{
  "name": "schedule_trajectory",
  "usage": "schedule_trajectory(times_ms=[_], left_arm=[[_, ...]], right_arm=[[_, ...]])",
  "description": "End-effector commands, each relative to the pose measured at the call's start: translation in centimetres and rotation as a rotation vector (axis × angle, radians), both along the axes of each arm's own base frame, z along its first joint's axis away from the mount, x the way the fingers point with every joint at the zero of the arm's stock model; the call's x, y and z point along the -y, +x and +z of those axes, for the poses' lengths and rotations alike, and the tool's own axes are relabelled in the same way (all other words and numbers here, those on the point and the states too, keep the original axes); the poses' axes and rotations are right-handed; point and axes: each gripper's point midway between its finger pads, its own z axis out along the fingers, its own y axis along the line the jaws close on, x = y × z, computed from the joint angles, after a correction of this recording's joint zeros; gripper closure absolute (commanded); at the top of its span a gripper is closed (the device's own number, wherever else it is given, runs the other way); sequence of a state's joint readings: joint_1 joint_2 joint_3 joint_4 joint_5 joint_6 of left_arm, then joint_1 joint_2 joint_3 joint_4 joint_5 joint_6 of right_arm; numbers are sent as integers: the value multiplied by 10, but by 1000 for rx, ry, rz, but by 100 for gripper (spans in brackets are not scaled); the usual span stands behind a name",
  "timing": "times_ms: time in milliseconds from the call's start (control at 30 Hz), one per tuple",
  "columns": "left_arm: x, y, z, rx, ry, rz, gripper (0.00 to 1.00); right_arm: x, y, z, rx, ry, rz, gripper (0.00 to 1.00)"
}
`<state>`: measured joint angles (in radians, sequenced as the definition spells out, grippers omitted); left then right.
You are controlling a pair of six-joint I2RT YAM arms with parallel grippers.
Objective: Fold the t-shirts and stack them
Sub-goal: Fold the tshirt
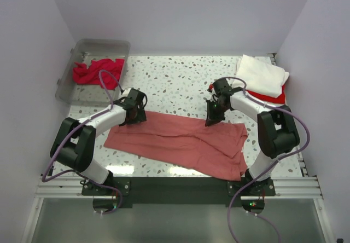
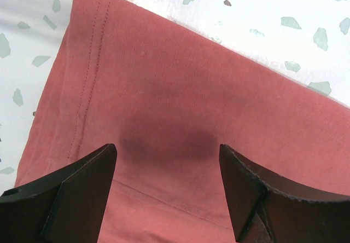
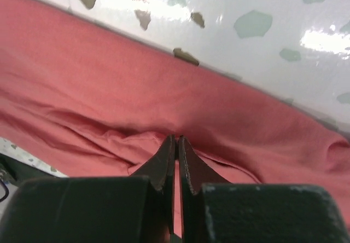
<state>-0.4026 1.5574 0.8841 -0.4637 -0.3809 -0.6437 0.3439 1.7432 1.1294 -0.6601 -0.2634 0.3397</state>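
A large faded coral-red t-shirt (image 1: 180, 142) lies folded into a long band across the middle of the table. My left gripper (image 1: 133, 113) hovers open over its far left end; in the left wrist view (image 2: 167, 161) the cloth (image 2: 180, 90) with its hem seam lies flat between the spread fingers. My right gripper (image 1: 212, 120) is at the shirt's far edge on the right. In the right wrist view (image 3: 176, 140) its jaws are shut on a pinched ridge of the coral-red cloth (image 3: 82, 84). A white t-shirt (image 1: 262, 73) lies folded on a bright red one (image 1: 269, 97) at the back right. A crimson one (image 1: 98, 70) is bunched in the bin.
A clear plastic bin (image 1: 101, 44) stands at the back left corner. White walls close in the speckled table (image 1: 175, 81) on the left, back and right. The arm bases and a dark rail sit at the near edge.
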Motion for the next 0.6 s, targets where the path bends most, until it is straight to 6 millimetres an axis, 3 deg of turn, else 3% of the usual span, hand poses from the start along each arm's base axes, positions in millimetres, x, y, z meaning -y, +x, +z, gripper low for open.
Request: schedule_trajectory(times_ms=[0,567], left_arm=[[3,7,4,45,-10,7,19],[3,4,0,38,-13,-13,19]], right_arm=[[-8,-19,22,4,47,31,100],[-35,-73,44,-13,65,39,100]])
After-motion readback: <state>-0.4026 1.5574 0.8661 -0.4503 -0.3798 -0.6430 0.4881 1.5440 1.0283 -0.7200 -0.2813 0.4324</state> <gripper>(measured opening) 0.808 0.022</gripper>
